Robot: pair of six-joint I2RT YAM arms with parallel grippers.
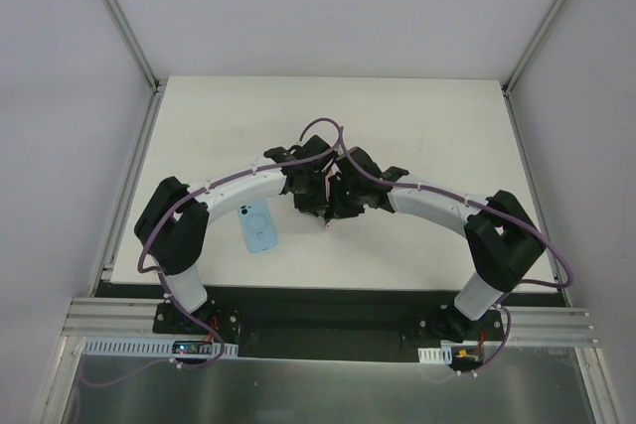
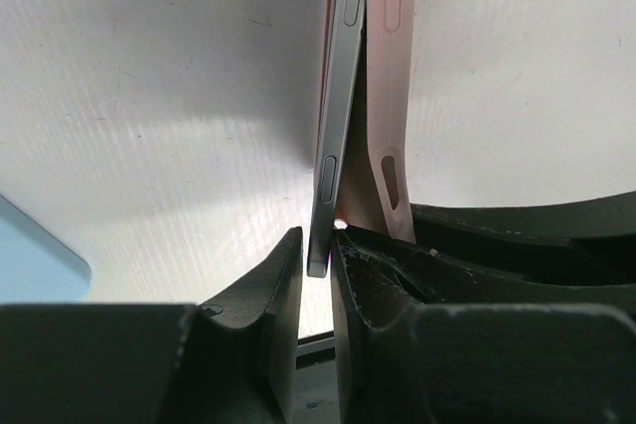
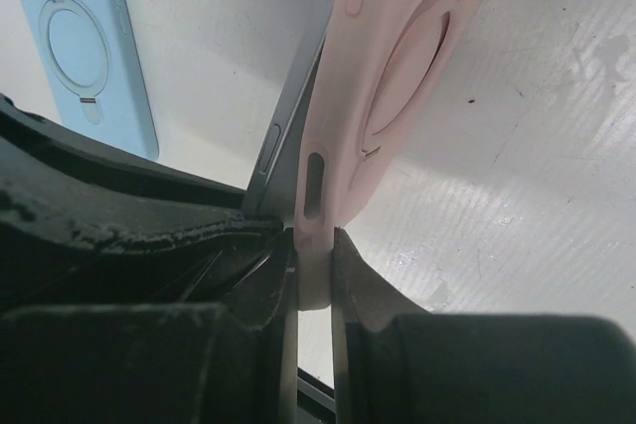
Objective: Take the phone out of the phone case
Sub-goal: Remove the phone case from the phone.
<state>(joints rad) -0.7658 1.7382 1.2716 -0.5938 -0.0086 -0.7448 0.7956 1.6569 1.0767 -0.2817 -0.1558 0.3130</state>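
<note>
One phone [image 2: 338, 126]: grey edge with side buttons showing; held on edge above mid-bench, near end parted from the case, far end against it.
One phone case [image 2: 390, 96]: pink, round ring on its back, just beside the phone.
Left pincer [image 2: 318, 255]: closed on the phone's near corner.
Right pincer [image 3: 313, 265]: clamped on the phone case's near rim.
One blue case [image 1: 259, 226]: flat on the bench [image 1: 417, 116], ring on its back, beside the left arm, apart from both pincers.
</note>
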